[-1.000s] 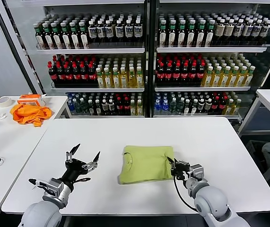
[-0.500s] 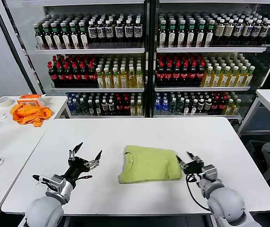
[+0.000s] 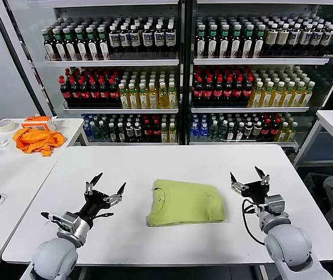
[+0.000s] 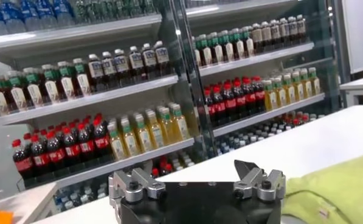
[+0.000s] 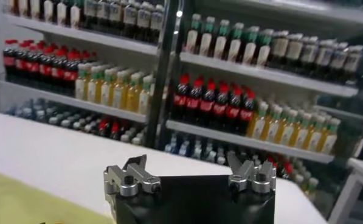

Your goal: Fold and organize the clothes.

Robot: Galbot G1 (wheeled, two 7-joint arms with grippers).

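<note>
A folded yellow-green T-shirt lies flat in the middle of the white bench, its round neck toward the robot's left. The left end effector hovers just off the shirt's left side, fingers spread and empty. The right end effector hovers off the shirt's right side, also spread and clear of the fabric.

Bare white table fills mid-frame around the folded T-shirt at lower centre. Bottle shelves wall off the top; a side table flanks the left edge.
</note>
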